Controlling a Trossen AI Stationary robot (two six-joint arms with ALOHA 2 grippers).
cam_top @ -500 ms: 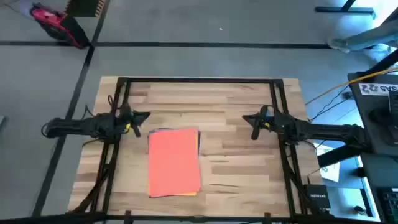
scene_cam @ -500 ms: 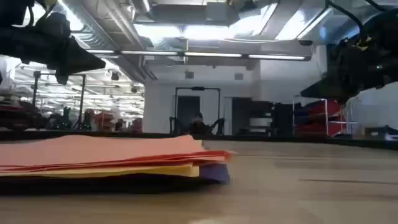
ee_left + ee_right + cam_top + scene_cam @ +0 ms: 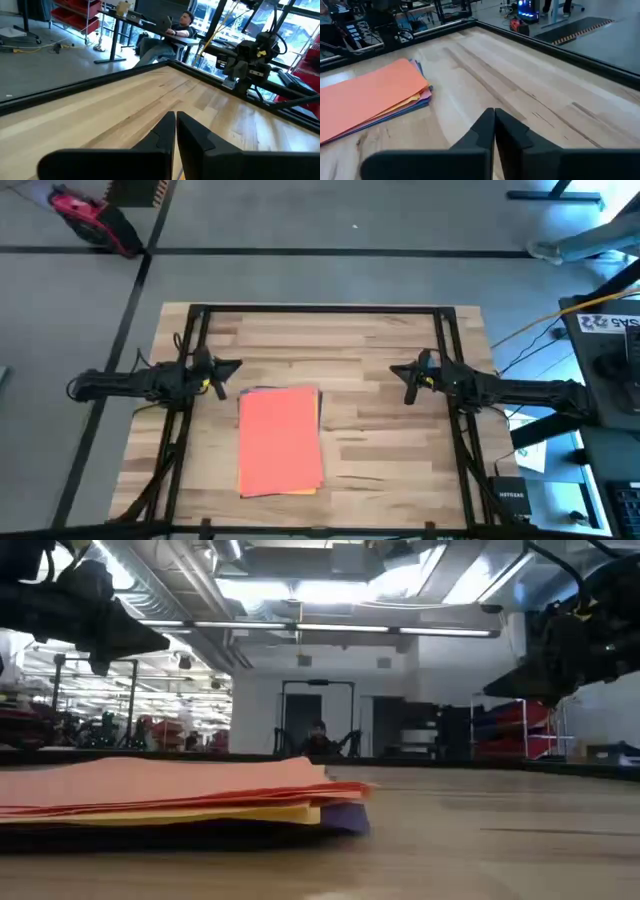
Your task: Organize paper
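Note:
The paper lies as one flat stack (image 3: 280,442) on the wooden table, left of centre toward the near edge. An orange-red sheet (image 3: 367,102) is on top; pink, yellow and blue edges (image 3: 335,812) peek out below it. My left gripper (image 3: 237,366) hovers shut above the table, just beyond the stack's far left corner. My right gripper (image 3: 397,372) hovers shut to the right of the stack's far end. Both sets of fingers (image 3: 175,131) (image 3: 493,127) are closed on nothing.
A black frame (image 3: 320,310) runs along the table's far edge and down both sides. Bare wood (image 3: 390,450) lies to the right of the stack. A person sits at a desk (image 3: 175,30) in the room beyond the table.

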